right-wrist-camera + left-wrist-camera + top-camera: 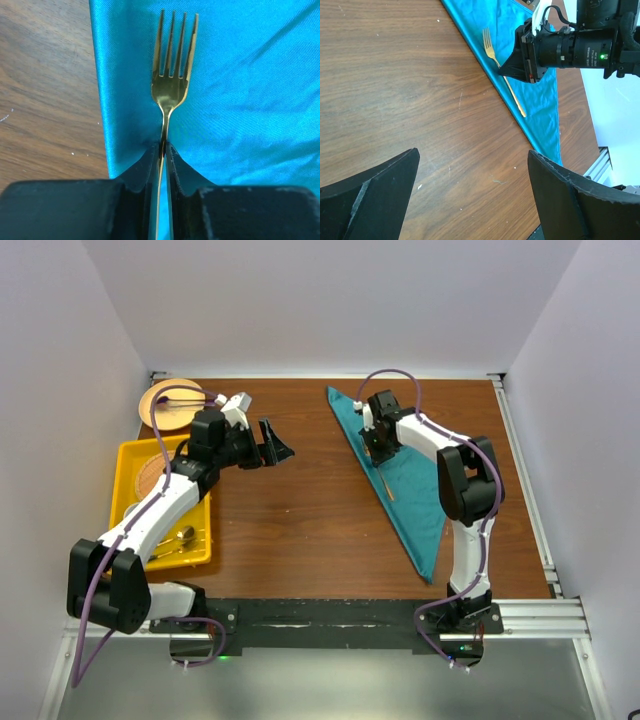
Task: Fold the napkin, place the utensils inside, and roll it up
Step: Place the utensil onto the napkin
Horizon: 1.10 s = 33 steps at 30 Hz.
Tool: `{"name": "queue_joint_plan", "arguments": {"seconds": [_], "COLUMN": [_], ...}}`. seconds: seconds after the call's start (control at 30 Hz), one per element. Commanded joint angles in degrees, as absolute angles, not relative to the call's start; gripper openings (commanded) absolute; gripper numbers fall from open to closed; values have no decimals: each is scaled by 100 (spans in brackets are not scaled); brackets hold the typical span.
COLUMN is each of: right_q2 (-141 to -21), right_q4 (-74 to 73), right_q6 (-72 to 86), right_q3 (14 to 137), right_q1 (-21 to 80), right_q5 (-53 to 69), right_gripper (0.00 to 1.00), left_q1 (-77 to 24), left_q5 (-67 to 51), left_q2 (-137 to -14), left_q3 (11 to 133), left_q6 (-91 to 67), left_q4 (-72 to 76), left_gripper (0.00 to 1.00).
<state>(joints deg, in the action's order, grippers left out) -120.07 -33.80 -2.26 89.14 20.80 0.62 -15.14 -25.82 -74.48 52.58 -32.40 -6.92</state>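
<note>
We count one napkin (415,505), one fork (173,85), one yellow tray (135,448), two round wooden discs (158,412) (150,478), and two claws: left claw (275,446), right claw (163,147). Tray cutlery (183,537) is too small to count.

You see a robot lab: plain white walls (60,390) box in a brown wooden table (300,530) with silver metal rails (540,615) and two white-and-black robot arms (160,510).
</note>
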Motion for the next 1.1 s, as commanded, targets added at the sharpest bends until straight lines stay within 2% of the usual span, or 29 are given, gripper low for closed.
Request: {"name": "queue_joint_plan", "arguments": {"seconds": [0.0, 0.1, 0.2, 0.4, 0.53, 0.57, 0.67, 0.77, 1.0, 1.07], "right_q2": [-11953, -11883, -11953, -11866, -11637, -11550, -11049, -10504, -9476, -9108], "right_q4": [-3366, -3357, -3401, -3349, -3471, -3515, -3586, -3411, -3103, -3006], "right_q6": [-395, -413, -396, -247, -80, 130, 578, 886, 1256, 1353], "right_q3": [9035, 9044, 9105, 9088, 9158, 9176, 8897, 8448, 7498, 7174], "right_q1": [2232, 2250, 2259, 2250, 2250, 2250, 2259, 2224, 2224, 2215], "right_q5": [9, 9, 9, 9, -105, -149, -325, -605, -572, -457], "right_gripper": [11, 5, 4, 14, 24, 29, 36, 40, 41, 42], "left_q1": [-1529, -1529, -1521, -1521, -1521, -1521, -1547, -1608, -2065, -2074], "left_q5": [-2689, -2716, -2716, -2742, -2760, -2847, -2918, -2682, -978, -809], "left_q2": [-7418, -7409, -7418, -7514, -7892, -8171, -8891, -9568, -11107, -11659], "left_q3": [5230, 5221, 5238, 5352, 5546, 5624, 5826, 6063, 7504, 7969], "left_q6": [-3278, -3305, -3296, -3287, -3523, -3620, -4033, -4429, -3886, -3981], "left_q4": [-466, -431, -439, -466, -300, -90, 716, 1508, 1828, 1976], "left_gripper": [95, 95, 95, 95, 94, 92, 85, 75, 76, 76]}}
